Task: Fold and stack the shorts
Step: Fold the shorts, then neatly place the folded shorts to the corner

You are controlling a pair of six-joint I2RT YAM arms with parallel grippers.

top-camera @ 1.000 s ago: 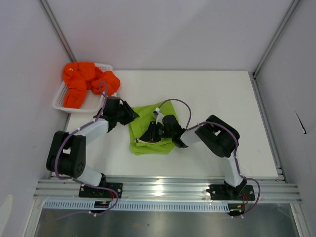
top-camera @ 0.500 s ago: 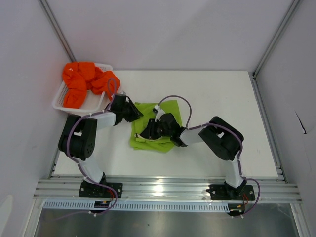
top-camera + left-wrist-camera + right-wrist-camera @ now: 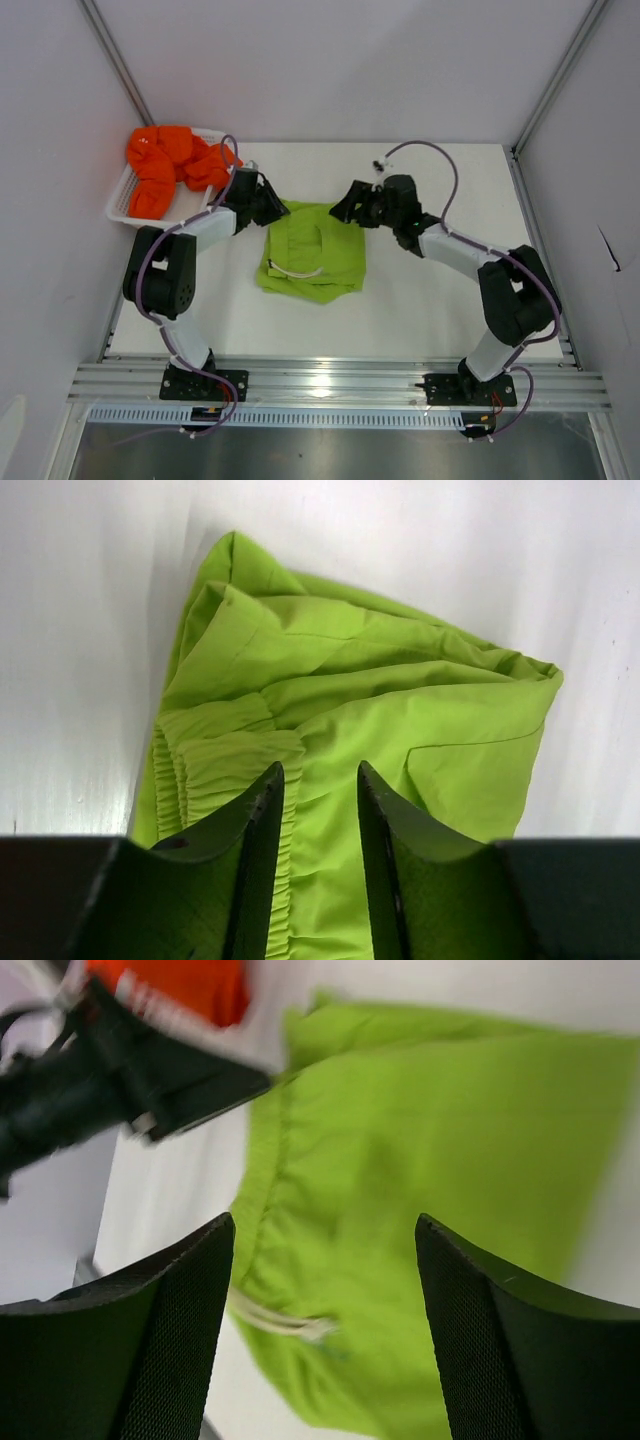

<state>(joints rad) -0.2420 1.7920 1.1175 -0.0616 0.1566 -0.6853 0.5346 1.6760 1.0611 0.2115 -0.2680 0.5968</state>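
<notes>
The lime green shorts [image 3: 315,260] lie folded and fairly flat on the white table, with a white drawstring [image 3: 295,272] showing near the front. My left gripper [image 3: 278,207] sits low at their back left corner. In the left wrist view its fingers stand parted over the green fabric [image 3: 350,700] by the elastic waist, with nothing pinched. My right gripper [image 3: 345,207] hovers at the back right corner. In the right wrist view it [image 3: 325,1222] is wide open above the green shorts [image 3: 430,1140]. The orange shorts [image 3: 165,165] lie bunched in the basket.
A white mesh basket [image 3: 120,205] stands at the table's back left, just behind the left arm. Grey walls with metal frame posts enclose the table on three sides. The arm bases sit on the rail at the near edge.
My right gripper opened and swung from the middle of the green shorts up to their back right. The left gripper slid toward the back left corner. The shorts now lie flatter.
</notes>
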